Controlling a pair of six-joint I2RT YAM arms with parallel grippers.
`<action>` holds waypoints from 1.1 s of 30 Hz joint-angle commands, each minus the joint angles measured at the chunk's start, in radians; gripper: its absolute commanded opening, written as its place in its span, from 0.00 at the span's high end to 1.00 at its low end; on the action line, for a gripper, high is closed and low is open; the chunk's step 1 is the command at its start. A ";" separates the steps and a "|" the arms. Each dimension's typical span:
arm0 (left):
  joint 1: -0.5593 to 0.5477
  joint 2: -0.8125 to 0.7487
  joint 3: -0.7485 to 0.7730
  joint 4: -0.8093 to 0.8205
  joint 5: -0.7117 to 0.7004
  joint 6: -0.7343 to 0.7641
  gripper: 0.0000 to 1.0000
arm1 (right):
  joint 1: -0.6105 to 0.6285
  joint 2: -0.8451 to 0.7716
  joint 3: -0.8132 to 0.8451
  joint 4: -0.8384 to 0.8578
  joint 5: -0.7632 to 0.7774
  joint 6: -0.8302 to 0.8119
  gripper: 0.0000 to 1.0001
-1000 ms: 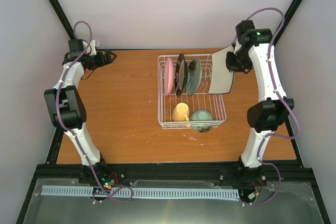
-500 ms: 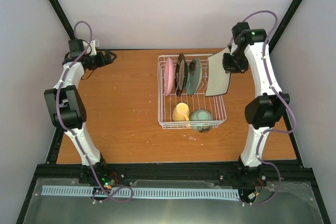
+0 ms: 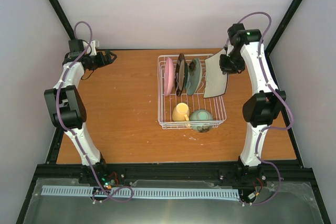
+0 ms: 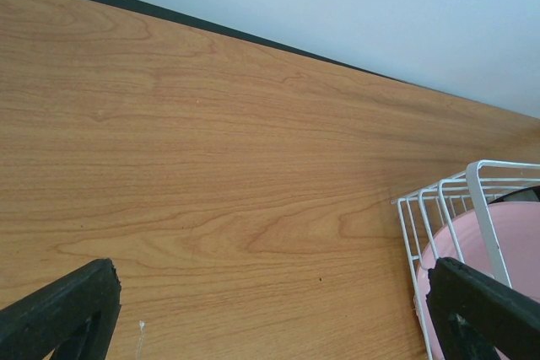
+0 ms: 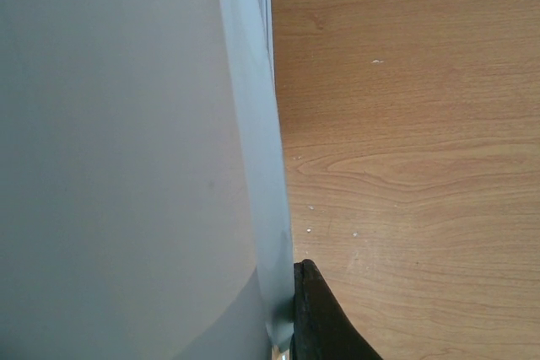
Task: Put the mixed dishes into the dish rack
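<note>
Cream square plate (image 3: 216,80), gripped by right pincer (image 3: 225,66), hangs above dish rack (image 3: 192,127) holding three plates (image 3: 181,74), mug (image 3: 181,112), bowl (image 3: 201,119); left pincer (image 3: 108,56) spread wide.

Light: bright, soft, even in all views.
Shadows: faint, under the dish rack (image 3: 178,126) on the counter (image 3: 121,108).
Right wrist: cream square plate (image 5: 118,141) very close, blurred, in grey shade.
Left wrist: wood grain sharp.

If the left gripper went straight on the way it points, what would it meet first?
Likely bare table: wood fills the gap between the left gripper's open fingers; the dish rack lies off to one side. Depth unclear.
</note>
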 commanded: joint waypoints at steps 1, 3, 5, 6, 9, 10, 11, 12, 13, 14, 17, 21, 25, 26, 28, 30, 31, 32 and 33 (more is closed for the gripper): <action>0.006 0.001 0.006 -0.004 0.006 0.023 0.00 | 0.009 -0.010 0.033 0.052 -0.033 -0.004 0.97; 0.006 0.001 0.007 -0.002 0.007 0.022 0.00 | 0.009 -0.011 0.030 0.052 -0.033 -0.005 0.97; 0.006 0.001 0.008 -0.001 0.009 0.020 0.00 | 0.010 -0.010 0.031 0.052 -0.033 -0.004 0.97; 0.006 0.001 0.009 0.000 0.010 0.020 0.00 | 0.010 -0.009 0.029 0.052 -0.033 -0.004 0.97; 0.006 0.001 0.006 0.000 0.010 0.019 0.00 | 0.011 -0.004 0.030 0.052 -0.033 -0.003 0.97; 0.006 0.001 0.004 0.001 0.010 0.019 0.00 | 0.012 -0.003 0.030 0.052 -0.032 -0.003 0.97; 0.006 0.000 0.003 0.001 0.010 0.018 0.00 | 0.012 0.000 0.031 0.052 -0.032 -0.003 0.96; 0.006 0.000 0.003 0.001 0.010 0.017 0.00 | 0.012 0.002 0.034 0.052 -0.032 -0.002 0.96; 0.006 0.001 0.003 0.001 0.012 0.017 0.00 | 0.012 0.004 0.036 0.052 -0.034 -0.002 0.96; 0.006 0.001 0.004 0.002 0.012 0.017 0.00 | 0.014 0.009 0.038 0.053 -0.035 -0.002 0.96; 0.006 0.002 0.003 0.003 0.011 0.015 0.00 | 0.016 0.024 0.055 0.052 -0.036 -0.002 0.95; 0.006 0.001 0.003 0.004 0.009 0.014 0.00 | 0.020 0.050 0.075 0.054 -0.043 -0.002 0.93; 0.007 0.002 0.005 0.005 0.005 0.014 0.00 | 0.025 0.079 0.103 0.055 -0.050 -0.001 0.91; 0.006 0.003 0.007 0.005 0.003 0.014 0.00 | 0.027 0.085 0.111 0.055 -0.048 0.000 0.90; 0.007 0.004 0.009 0.006 0.002 0.013 0.00 | 0.028 0.100 0.124 0.056 -0.050 0.001 0.86; 0.008 0.006 0.012 0.006 0.002 0.013 0.00 | 0.027 0.114 0.136 0.058 -0.054 0.000 0.78; 0.008 0.008 0.014 0.005 0.003 0.013 0.00 | 0.028 0.119 0.142 0.058 -0.060 0.000 0.75; 0.007 0.008 0.014 0.004 0.002 0.012 0.00 | 0.029 0.128 0.148 0.059 -0.064 0.000 0.74; 0.007 0.009 0.014 0.004 0.001 0.012 0.00 | 0.030 0.134 0.154 0.062 -0.067 0.000 0.73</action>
